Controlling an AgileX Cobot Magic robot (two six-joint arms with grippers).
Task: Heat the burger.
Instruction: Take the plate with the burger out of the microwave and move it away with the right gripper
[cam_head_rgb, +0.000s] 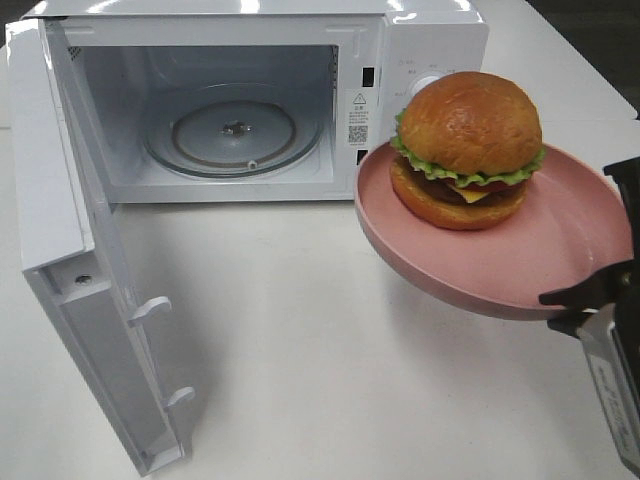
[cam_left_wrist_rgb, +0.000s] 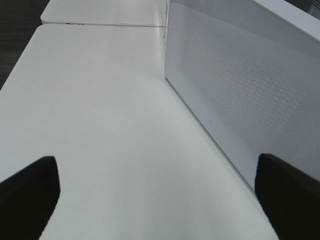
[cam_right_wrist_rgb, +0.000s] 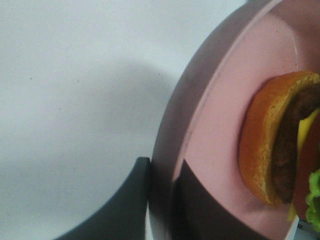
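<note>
On microwave (cam_head_rgb: 250, 110) frame, QR-code label (cam_head_rgb: 358, 118)

From high in front we look down on the bench (cam_head_rgb: 330, 320), open microwave (cam_head_rgb: 250, 100) and pink plate (cam_head_rgb: 560, 250), while our left wrist view skims low beside the microwave's perforated wall (cam_left_wrist_rgb: 240, 95) and our right wrist view presses close against the same plate's rim (cam_right_wrist_rgb: 172, 150).

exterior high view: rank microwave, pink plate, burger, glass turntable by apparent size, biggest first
1. microwave, door open
2. pink plate
3. glass turntable and burger: they look about alike. The plate and burger are held up nearer the camera by the right gripper, so they look larger than they are.
</note>
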